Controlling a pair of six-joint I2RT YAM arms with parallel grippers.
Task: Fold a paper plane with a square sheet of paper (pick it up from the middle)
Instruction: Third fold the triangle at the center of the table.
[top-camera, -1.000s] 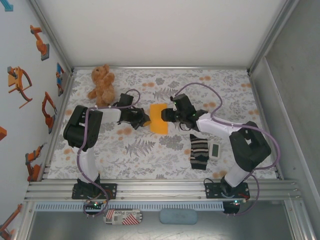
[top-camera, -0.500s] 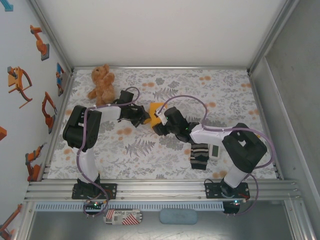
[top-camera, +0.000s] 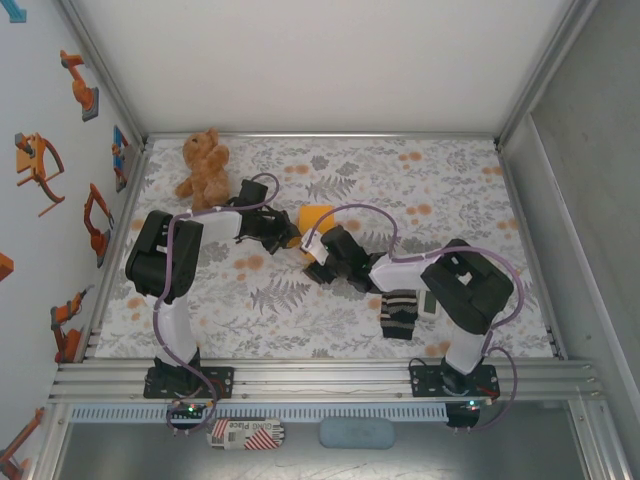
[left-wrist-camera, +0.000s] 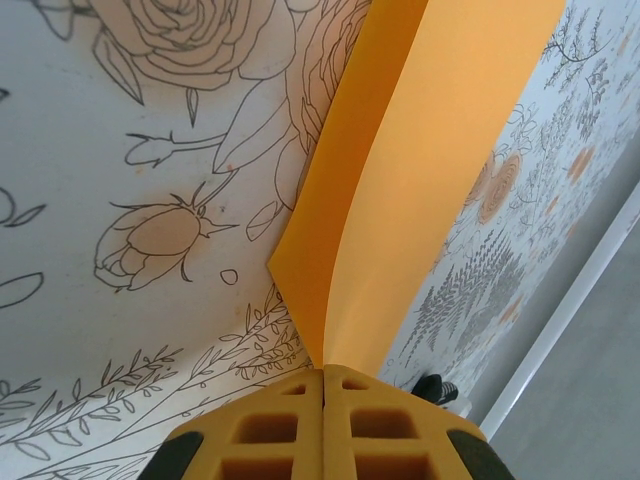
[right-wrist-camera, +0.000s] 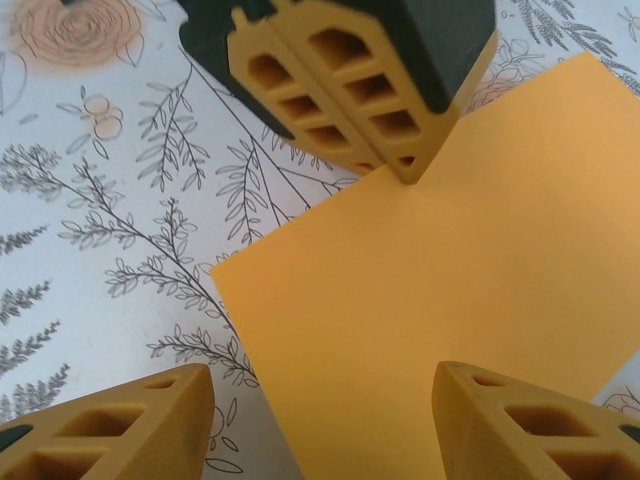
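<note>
The orange-yellow square sheet of paper (top-camera: 316, 216) is raised off the floral table mat, bent along a lengthwise crease (left-wrist-camera: 400, 190). My left gripper (top-camera: 287, 236) is shut on its near-left edge, pads pressed together on the paper (left-wrist-camera: 325, 372). From the right wrist view the same left gripper (right-wrist-camera: 405, 168) pinches the sheet (right-wrist-camera: 430, 300) from above. My right gripper (top-camera: 318, 254) hovers just in front of the sheet, open (right-wrist-camera: 325, 410), its two fingers spread either side of the sheet's near corner.
A brown teddy bear (top-camera: 203, 168) sits at the back left. A striped black-and-white sock (top-camera: 398, 311) and a small white device (top-camera: 430, 302) lie to the right front, close under my right arm. Metal frame rails border the mat (top-camera: 320, 136).
My right arm has swung left and toward the near side, from the sheet's right edge to its front. The sheet went from lying flat to raised and bent. My left gripper kept its grip.
</note>
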